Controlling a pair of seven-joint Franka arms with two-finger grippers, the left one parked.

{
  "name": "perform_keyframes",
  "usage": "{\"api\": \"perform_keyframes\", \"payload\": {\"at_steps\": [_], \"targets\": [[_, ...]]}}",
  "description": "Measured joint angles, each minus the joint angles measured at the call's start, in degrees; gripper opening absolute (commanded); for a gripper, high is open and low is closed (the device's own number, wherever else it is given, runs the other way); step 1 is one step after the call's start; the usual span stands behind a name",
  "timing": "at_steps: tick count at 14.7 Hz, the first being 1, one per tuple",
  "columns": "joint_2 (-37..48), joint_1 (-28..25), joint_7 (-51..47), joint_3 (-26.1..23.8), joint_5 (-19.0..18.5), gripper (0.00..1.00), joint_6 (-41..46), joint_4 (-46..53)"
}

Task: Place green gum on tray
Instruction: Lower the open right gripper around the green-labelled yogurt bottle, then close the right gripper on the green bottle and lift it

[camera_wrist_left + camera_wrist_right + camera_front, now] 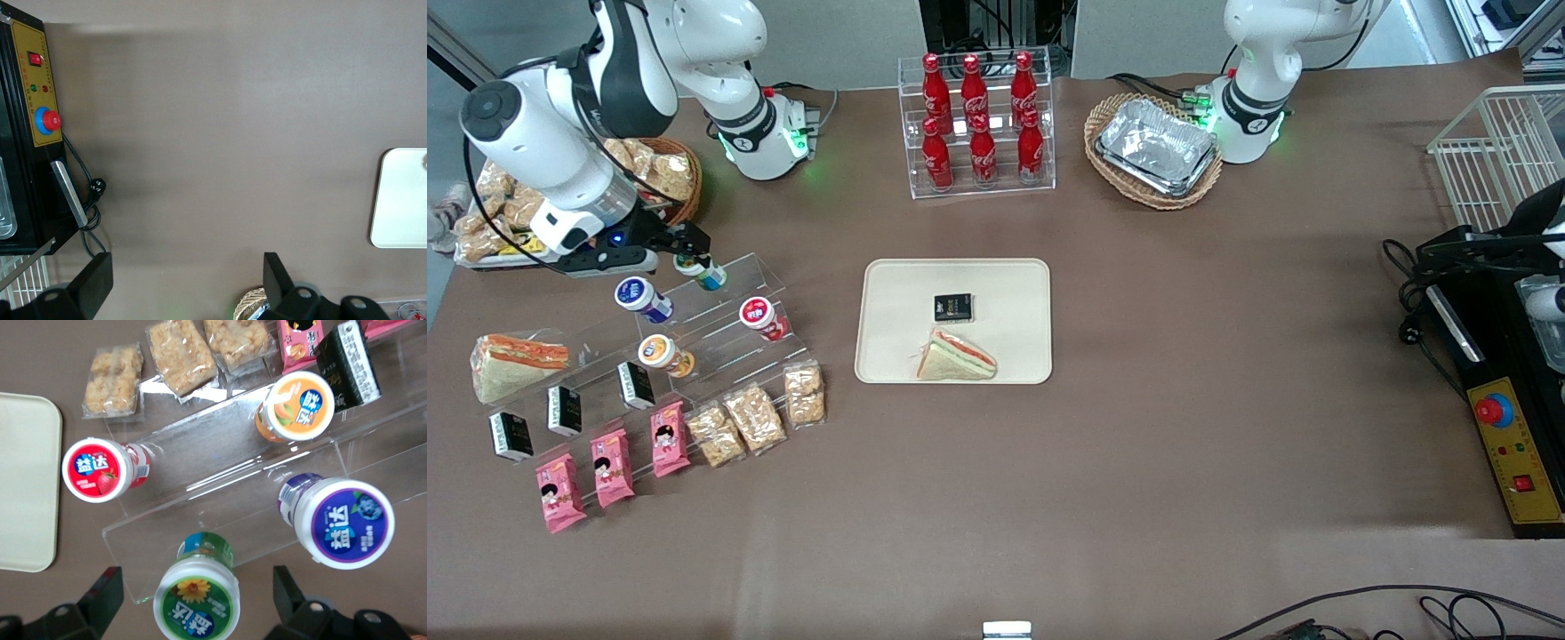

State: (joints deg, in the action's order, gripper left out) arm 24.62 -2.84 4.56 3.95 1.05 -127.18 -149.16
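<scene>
Open fingers (193, 603) straddling upright green gum (197, 600)

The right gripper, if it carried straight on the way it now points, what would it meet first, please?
Most likely the green gum: the right gripper hangs above the clear stepped rack with open jaws either side of that bottle's lid. How much gap is left is hard to judge.
</scene>
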Motion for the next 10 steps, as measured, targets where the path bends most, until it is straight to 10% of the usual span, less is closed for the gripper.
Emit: {"api": "perform_keyframes", "payload": {"at_steps": [10], "targets": [[2.9, 0.0, 0.0, -0.1, 0.0, 0.98, -3.4, -5.6]]}}
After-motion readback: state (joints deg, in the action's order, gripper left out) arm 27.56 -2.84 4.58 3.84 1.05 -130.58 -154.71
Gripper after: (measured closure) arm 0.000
